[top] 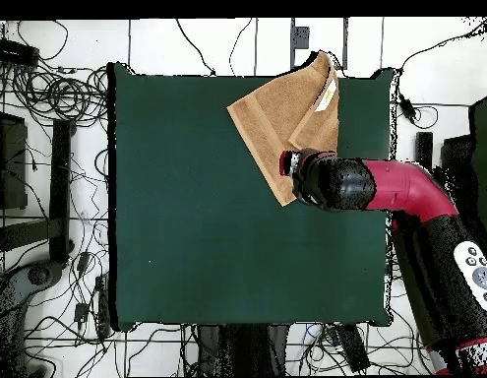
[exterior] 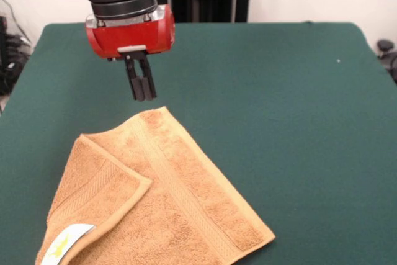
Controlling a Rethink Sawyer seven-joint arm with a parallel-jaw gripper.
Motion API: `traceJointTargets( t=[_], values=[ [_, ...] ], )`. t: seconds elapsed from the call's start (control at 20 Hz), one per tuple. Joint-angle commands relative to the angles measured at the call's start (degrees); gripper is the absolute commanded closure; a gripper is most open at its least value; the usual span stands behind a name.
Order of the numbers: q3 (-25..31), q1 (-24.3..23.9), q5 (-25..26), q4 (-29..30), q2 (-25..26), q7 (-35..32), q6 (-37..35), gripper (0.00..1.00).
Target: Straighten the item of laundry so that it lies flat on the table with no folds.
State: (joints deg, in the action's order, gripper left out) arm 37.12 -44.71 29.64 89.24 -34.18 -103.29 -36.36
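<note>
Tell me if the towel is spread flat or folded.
Folded. One corner of the towel is doubled over onto the rest, its white label facing up. The hand hangs above the far corner, shut and empty.

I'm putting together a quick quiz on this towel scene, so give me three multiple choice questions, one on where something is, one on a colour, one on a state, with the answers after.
1. Where does the gripper hang?
A. Above the towel's far corner
B. Over the table's bare middle
C. Beside the white label

2. What colour is the table top?
A. Grey
B. Dark green
C. Blue

3. How does the towel lie?
A. Fully flat
B. Rolled up
C. With one corner folded over onto itself

Answers:
1 A, the fingertips hang just above the towel's far corner in the front view.
2 B, the cloth top is dark green in both views.
3 C, the flap bearing the white label lies on top of the towel.
</note>
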Motion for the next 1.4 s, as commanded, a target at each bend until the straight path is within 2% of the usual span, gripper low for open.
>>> traceJointTargets(
  t=[0.05, 0.2, 0.35, 0.5, 0.7, 0.95, 1.2, 1.4],
  values=[
    [3.4, 2.6, 1.7, 6.8, 0.9, 9.1, -3.2, 1.0],
    [3.7, 2.4, 1.8, 7.3, 1.2, 7.5, -0.4, 1.0],
    [4.1, 2.5, 2.3, 7.6, 1.6, 8.9, -0.8, 1.0],
    [2.3, 3.8, 3.5, 7.4, 2.3, 7.1, -0.1, 1.0],
    [-0.2, 5.3, 7.2, 6.5, 4.4, 5.7, 2.9, 1.0],
    [-0.3, 5.0, 11.3, 5.7, 8.1, 5.9, 7.0, 1.0],
    [-0.6, 5.0, 13.8, 5.2, 9.3, 5.2, 8.6, 1.0],
    [-2.9, 6.6, 18.1, 4.6, 8.6, 3.7, 11.1, 1.0]
  ],
)
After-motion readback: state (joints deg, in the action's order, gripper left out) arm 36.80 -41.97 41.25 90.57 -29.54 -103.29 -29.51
